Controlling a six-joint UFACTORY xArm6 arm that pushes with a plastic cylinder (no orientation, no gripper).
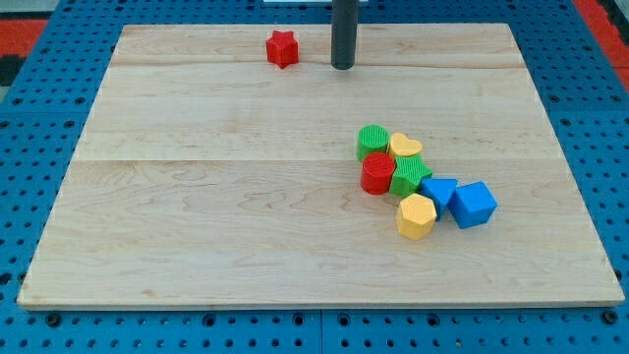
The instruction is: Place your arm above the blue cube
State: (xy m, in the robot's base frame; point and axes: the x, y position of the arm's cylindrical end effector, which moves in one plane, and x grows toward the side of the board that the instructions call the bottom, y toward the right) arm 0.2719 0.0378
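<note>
The blue cube (474, 205) sits at the right end of a cluster of blocks, right of the board's middle. My tip (342, 67) rests on the board near the view's top, far up and to the left of the blue cube. A red star-shaped block (282, 48) lies just left of my tip, apart from it.
The cluster also holds a blue triangular block (439, 191) touching the cube's left side, a yellow hexagonal block (416, 215), a green star-shaped block (410, 175), a red cylinder (377, 174), a green cylinder (372, 142) and a yellow heart-shaped block (405, 146). The wooden board (197, 216) lies on a blue perforated table.
</note>
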